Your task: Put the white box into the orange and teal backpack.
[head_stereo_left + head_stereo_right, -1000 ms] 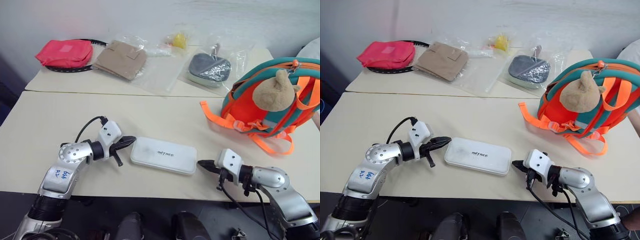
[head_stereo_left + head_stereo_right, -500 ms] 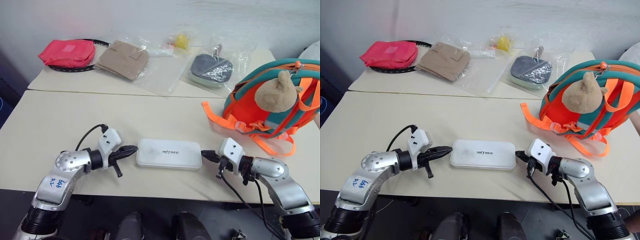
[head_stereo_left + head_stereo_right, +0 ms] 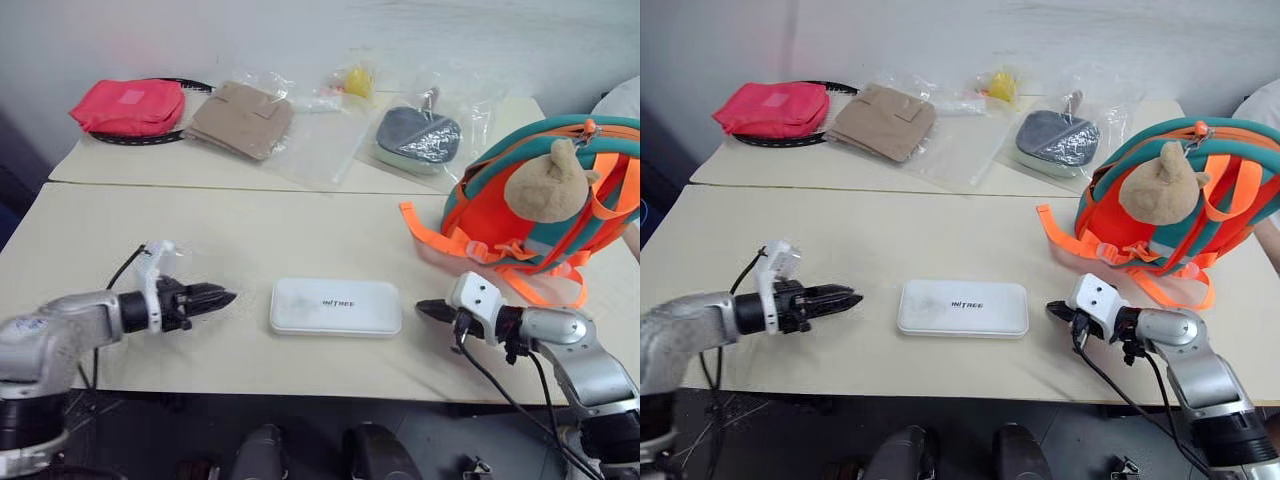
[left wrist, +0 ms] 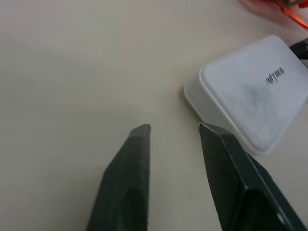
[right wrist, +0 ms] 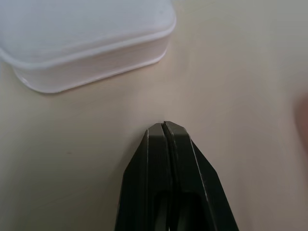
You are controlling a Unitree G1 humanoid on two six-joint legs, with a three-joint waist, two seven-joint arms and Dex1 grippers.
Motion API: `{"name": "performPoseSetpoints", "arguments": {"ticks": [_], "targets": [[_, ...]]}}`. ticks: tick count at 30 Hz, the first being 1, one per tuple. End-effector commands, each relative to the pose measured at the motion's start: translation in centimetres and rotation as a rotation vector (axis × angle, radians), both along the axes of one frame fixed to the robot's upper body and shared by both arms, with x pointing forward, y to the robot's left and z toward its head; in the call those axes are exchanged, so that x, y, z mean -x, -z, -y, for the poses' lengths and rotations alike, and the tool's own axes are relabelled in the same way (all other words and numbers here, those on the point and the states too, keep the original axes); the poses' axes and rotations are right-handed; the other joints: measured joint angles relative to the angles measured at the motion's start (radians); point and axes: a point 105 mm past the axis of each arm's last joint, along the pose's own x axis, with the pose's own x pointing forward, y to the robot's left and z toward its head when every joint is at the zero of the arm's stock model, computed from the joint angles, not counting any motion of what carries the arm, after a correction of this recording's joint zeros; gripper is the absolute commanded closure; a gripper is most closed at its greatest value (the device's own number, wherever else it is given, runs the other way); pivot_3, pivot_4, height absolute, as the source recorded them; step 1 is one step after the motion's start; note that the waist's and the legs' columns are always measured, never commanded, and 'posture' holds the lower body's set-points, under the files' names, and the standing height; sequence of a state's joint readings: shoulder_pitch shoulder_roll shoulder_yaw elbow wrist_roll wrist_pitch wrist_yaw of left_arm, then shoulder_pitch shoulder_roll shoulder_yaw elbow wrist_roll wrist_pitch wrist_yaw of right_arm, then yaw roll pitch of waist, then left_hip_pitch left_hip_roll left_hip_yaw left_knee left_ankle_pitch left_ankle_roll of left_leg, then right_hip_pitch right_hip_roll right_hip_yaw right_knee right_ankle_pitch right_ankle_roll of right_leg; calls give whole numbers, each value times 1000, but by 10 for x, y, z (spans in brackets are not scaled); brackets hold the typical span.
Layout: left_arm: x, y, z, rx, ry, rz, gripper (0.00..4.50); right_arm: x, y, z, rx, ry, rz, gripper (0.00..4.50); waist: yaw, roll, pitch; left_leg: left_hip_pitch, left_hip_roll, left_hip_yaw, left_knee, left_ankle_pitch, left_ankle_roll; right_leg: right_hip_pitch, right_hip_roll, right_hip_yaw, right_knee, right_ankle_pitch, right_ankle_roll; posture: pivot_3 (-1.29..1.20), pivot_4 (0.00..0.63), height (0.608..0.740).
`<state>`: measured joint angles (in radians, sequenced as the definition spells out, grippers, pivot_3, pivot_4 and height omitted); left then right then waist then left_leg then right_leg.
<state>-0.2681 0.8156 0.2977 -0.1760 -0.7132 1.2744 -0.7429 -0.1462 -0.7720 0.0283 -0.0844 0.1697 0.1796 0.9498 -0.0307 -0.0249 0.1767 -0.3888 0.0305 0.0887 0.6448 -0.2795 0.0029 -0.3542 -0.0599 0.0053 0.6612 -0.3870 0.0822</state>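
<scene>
The white box (image 3: 335, 306) lies flat on the near table, with small dark lettering on its lid. Off its left end my left gripper (image 3: 228, 296) points at it across a bare gap; in the left wrist view its fingers (image 4: 137, 159) stand apart with nothing between them and the white box (image 4: 250, 96) beyond. My right gripper (image 3: 423, 309) hovers just off the box's right end, shut and empty, as the right wrist view shows with the fingertips (image 5: 163, 131) pressed together. The orange and teal backpack (image 3: 545, 205) with its tan plush head sits at the right.
On the far table lie a red pouch (image 3: 130, 105), a tan item in a clear bag (image 3: 243, 118), a small yellow thing (image 3: 355, 80) and a grey item in plastic (image 3: 418, 135). Orange straps (image 3: 450, 240) trail from the backpack onto the near table.
Both grippers have drawn away from the box's ends. The left one moved well to the left, rolled and opened. The box now lies square to the table edge.
</scene>
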Motion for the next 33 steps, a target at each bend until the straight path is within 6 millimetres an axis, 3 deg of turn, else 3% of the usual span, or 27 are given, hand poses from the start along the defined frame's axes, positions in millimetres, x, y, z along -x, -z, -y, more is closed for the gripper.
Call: {"name": "performPoseSetpoints", "arguments": {"ticks": [1, 9, 21, 28, 33], "targets": [[14, 14, 6, 114, 24, -326, 1500, -4, -14, -5, 8, -58, 48, 4500, 0, 0, 0, 0, 0, 0, 0, 0, 0, 0, 0, 0, 0, 0, 0, 0, 150, 740], [-13, 13, 42, 378, 76, -498, 1500, -8, -11, -18, 23, -125, 46, 4500, 6, 0, 0, -1, -1, -2, 2, 0, 0, 0, -1, -1, 1, 0, 0, 0, 150, 740], [-33, 12, 88, 494, 101, -525, 1500, -4, 0, -34, 6, -186, 34, 4500, 4, 0, 0, -2, 0, -1, 4, 1, -1, -2, 0, -1, 3, 0, 0, 0, 150, 740], [-27, 4, 115, 561, 214, -529, 1500, -3, 3, -34, -1, -220, 39, 4500, 3, 0, 0, -2, 0, -1, 4, 1, -1, -2, 0, -2, 2, 0, 0, 0, 150, 740], [-17, -5, 123, 600, 300, -518, 2563, -2, -1, -32, -25, -228, 58, 4500, 3, 0, 0, -2, 0, -1, 4, 1, -2, -2, 0, -2, 2, 0, 0, 0, 150, 740]]}}
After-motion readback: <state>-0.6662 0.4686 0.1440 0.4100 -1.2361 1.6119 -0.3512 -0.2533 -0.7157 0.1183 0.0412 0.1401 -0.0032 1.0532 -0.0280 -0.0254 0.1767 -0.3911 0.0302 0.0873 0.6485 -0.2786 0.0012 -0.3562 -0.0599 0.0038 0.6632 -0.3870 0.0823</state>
